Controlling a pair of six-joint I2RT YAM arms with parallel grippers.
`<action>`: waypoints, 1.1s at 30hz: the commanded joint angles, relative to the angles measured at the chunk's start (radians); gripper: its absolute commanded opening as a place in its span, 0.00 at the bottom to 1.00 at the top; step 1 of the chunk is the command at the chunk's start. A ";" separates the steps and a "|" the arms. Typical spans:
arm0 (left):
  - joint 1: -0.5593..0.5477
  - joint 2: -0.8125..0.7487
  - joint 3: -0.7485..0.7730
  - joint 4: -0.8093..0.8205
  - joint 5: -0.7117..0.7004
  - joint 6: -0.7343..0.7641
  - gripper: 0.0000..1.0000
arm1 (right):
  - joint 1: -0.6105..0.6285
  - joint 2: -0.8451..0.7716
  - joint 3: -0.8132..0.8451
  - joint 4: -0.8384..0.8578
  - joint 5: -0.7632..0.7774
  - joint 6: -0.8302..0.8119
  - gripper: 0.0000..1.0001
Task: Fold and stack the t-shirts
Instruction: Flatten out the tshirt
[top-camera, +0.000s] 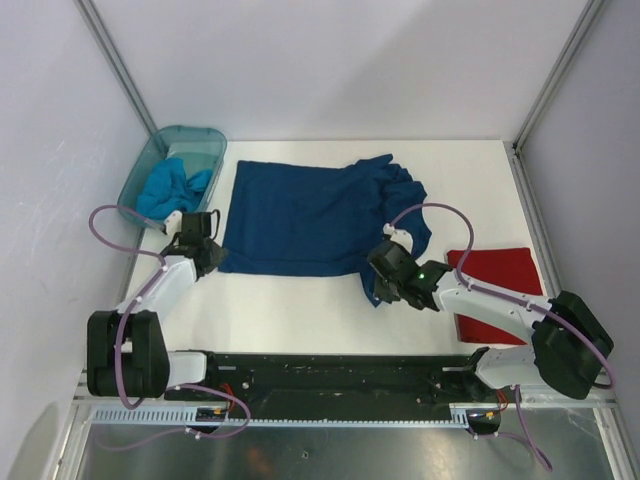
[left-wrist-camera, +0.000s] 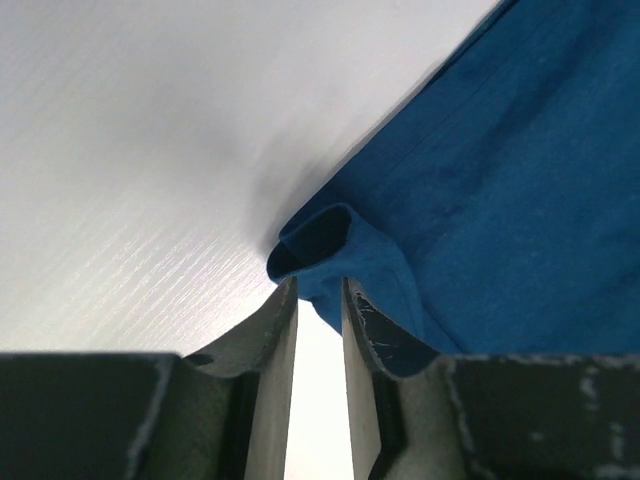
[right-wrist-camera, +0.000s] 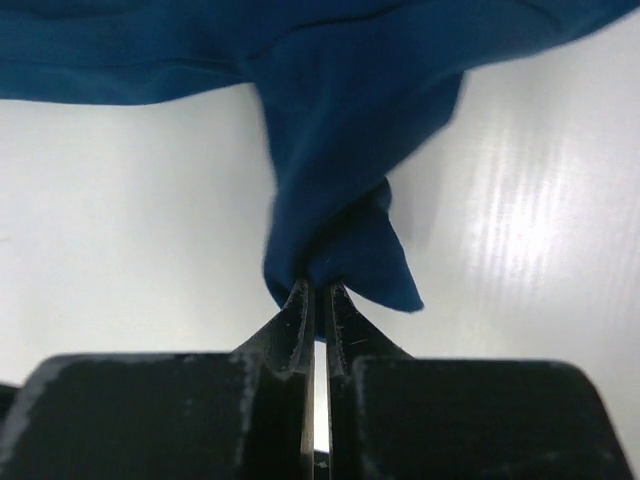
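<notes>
The navy blue t-shirt (top-camera: 300, 215) lies spread out flat in the middle of the table, its right side bunched. My left gripper (top-camera: 208, 255) is at the shirt's near left corner. In the left wrist view the folded hem corner (left-wrist-camera: 330, 245) sits at the tips of the left gripper (left-wrist-camera: 320, 285), whose jaws stand a little apart with white table showing between them. My right gripper (top-camera: 383, 272) is shut on the near right corner, and the cloth (right-wrist-camera: 340, 120) bunches up from the closed right gripper (right-wrist-camera: 320, 287). A red t-shirt (top-camera: 500, 290) lies folded at the right. A turquoise t-shirt (top-camera: 170, 190) lies crumpled in the tub.
A translucent teal tub (top-camera: 150, 160) stands at the back left against the wall. White walls with metal posts close in the table on three sides. The arms' black base rail (top-camera: 320, 375) runs along the near edge.
</notes>
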 joint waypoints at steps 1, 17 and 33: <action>-0.003 -0.065 0.022 0.012 -0.010 0.003 0.27 | 0.064 -0.021 0.093 -0.032 -0.024 0.054 0.00; -0.002 -0.104 0.009 0.004 0.008 0.030 0.24 | 0.157 0.157 0.297 -0.168 0.017 -0.002 0.51; 0.003 -0.123 0.013 0.003 0.040 0.028 0.28 | -0.336 -0.099 -0.036 0.017 -0.049 0.066 0.35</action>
